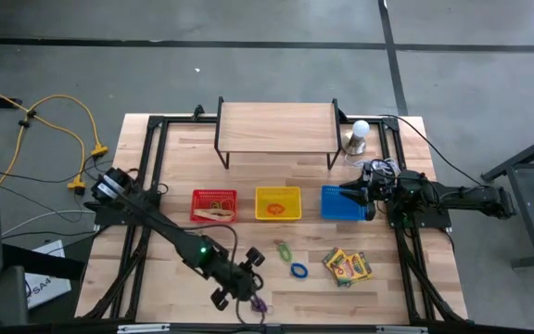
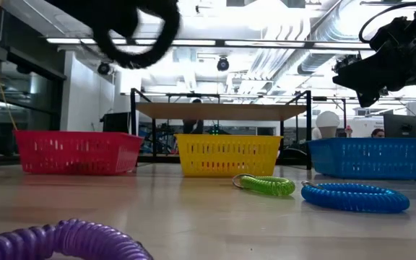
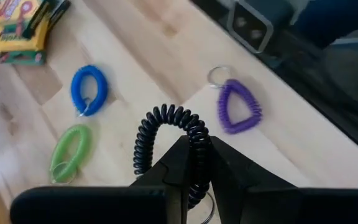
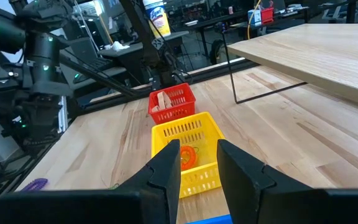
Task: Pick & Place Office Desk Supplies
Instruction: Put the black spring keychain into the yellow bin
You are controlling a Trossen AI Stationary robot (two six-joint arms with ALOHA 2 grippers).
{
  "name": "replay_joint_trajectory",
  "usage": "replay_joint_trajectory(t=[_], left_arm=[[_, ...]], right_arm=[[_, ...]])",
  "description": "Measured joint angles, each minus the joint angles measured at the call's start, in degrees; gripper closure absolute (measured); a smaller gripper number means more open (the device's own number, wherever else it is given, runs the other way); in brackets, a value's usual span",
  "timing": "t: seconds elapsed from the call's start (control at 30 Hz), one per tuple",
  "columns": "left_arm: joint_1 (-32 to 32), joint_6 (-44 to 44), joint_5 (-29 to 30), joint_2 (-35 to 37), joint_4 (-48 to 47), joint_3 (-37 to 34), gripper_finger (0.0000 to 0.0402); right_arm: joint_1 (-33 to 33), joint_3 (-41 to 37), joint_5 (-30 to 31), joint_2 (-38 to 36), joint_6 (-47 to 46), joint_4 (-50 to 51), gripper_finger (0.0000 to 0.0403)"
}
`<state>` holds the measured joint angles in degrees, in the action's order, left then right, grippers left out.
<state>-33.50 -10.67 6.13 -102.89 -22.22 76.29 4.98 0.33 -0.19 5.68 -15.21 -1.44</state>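
My left gripper (image 3: pixel 195 148) is shut on a black coiled ring (image 3: pixel 160 124) and hovers above the table's near middle (image 1: pixel 250 260). In the low view the black ring (image 2: pixel 132 32) hangs high off the wood. A purple ring (image 3: pixel 238 107), a blue ring (image 3: pixel 89 89) and a green ring (image 3: pixel 70 152) lie flat on the table below. Two yellow-and-green crayon boxes (image 1: pixel 346 265) lie flat to the right of them. My right gripper (image 4: pixel 197 167) is open and empty, above the blue basket (image 1: pixel 339 204). My left gripper pinches the black coiled ring between its two fingers, on one side of the loop (image 3: pixel 199 138). The fingers slant down from above. The ring is lifted clear of the table, and its free loop sticks out past the fingertips.
A red basket (image 1: pixel 213 205), a yellow basket (image 1: pixel 277 203) holding an orange item, and the blue basket stand in a row mid-table. Behind them is a wooden shelf on black legs (image 1: pixel 276 130), with a white bulb (image 1: pixel 360 130) and a wire tangle (image 1: pixel 378 169) on its right.
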Motion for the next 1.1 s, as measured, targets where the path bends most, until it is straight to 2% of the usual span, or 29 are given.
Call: replay_joint_trajectory(t=[0.2,0.47,0.7,0.83,1.1], left_arm=[[5.5,-0.2,0.0,0.0,0.0,0.0,0.0359],[18.6,-3.7,-0.1,0.0,0.3,0.0,0.0359],[28.8,-4.1,-4.4,0.0,0.3,0.0,0.0359],[32.0,-6.1,-5.3,-0.2,0.0,0.0,0.036],[34.2,-6.4,-7.0,-4.4,-0.9,0.1,0.036]], right_arm=[[0.0,0.0,0.0,0.0,0.0,0.0,0.0309],[0.0,0.0,0.0,0.0,0.0,0.0,0.0309],[0.0,0.0,0.0,0.0,0.0,0.0,0.0309],[0.0,0.0,0.0,0.0,0.0,0.0,0.0309],[0.0,0.0,0.0,0.0,0.0,0.0,0.0309]])
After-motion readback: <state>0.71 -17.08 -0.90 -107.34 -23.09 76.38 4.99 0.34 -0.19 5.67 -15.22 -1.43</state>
